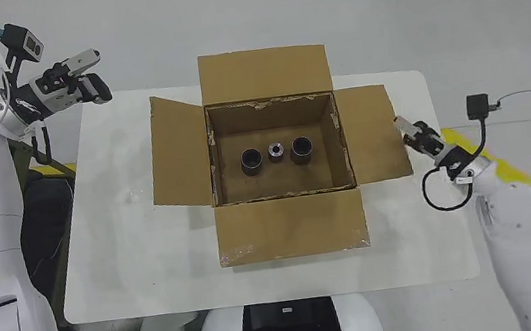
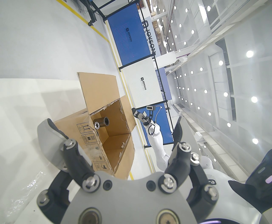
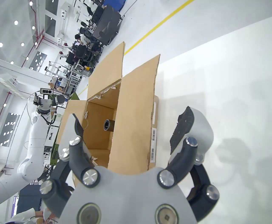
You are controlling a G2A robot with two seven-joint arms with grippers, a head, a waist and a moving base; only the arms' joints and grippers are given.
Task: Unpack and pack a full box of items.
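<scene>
An open cardboard box (image 1: 289, 228) stands mid-table with all its flaps folded outward. On its floor sit two black cylinders (image 1: 253, 160) (image 1: 301, 150) with a small silver part (image 1: 276, 149) between them. My left gripper (image 1: 95, 75) is open and holds nothing, above the table's far left corner, well clear of the box. In the left wrist view, the left gripper (image 2: 114, 121) faces the box (image 2: 110, 135) and one cylinder (image 2: 102, 122). My right gripper (image 1: 409, 127) is open and holds nothing, just beyond the box's right flap. In the right wrist view, the right gripper (image 3: 131, 112) looks into the box (image 3: 136, 106) at a cylinder (image 3: 107, 125).
The white table (image 1: 113, 236) has bare surface to the left, right and front of the box. A crinkled clear plastic film (image 2: 31, 186) lies on the table near the left gripper. Beyond the table edges is the grey floor with a yellow line (image 1: 474, 143).
</scene>
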